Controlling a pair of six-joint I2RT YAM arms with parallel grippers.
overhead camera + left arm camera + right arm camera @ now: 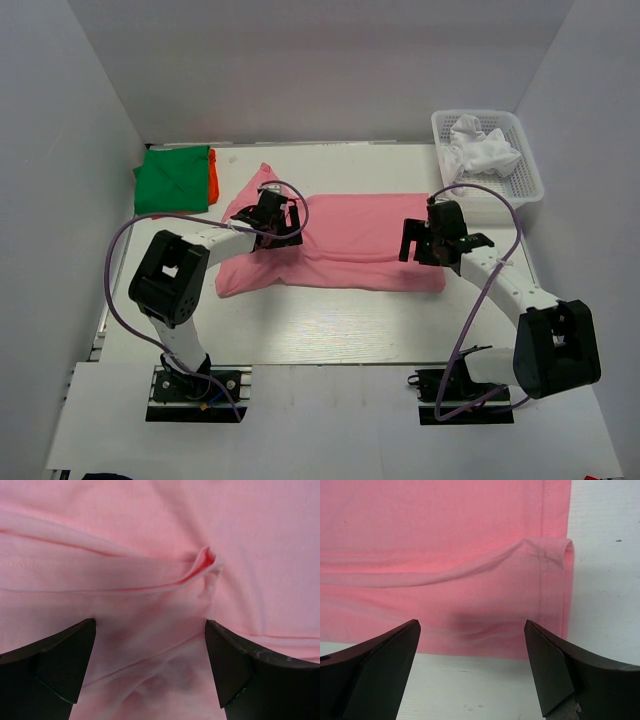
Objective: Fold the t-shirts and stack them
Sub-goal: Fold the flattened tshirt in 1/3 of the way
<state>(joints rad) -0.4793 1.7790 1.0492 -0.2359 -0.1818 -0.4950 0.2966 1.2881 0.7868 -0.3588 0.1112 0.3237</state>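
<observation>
A pink t-shirt [350,240] lies spread across the middle of the table, partly folded lengthwise. My left gripper [276,222] hovers open over its left part; the left wrist view shows pink cloth [150,580] with a raised fold between the spread fingers [60,665]. My right gripper [437,243] is open above the shirt's right end; the right wrist view shows the hemmed edge [555,580] and bare table below it. Folded green [172,178] and orange [213,172] shirts are stacked at the back left.
A white basket [527,170] at the back right holds a crumpled white shirt [482,150]. White walls enclose the table on three sides. Purple cables loop from both arms.
</observation>
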